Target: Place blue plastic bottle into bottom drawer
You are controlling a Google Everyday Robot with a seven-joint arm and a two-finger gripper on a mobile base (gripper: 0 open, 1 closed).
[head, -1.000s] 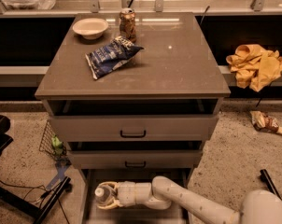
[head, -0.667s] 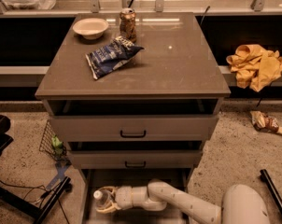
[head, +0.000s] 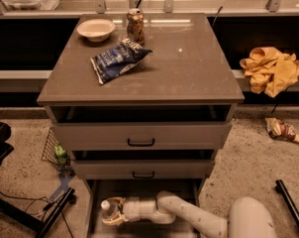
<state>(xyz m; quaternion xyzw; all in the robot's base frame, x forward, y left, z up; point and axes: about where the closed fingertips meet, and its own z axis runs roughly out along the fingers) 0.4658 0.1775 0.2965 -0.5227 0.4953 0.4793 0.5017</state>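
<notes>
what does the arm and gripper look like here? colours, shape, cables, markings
The arm is smooth off-white, made of rounded tubular links, with a bulbous white housing at lower right. The gripper, at the left of the bottom drawer around the blue plastic bottle, has a white wrist and tan curved fingers. No cables or markings show.

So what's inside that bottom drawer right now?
The blue plastic bottle, held in the gripper, at the left of the bottom drawer, the arm reaching across. Floor under the arm and beneath the upper drawers is hidden.
</notes>
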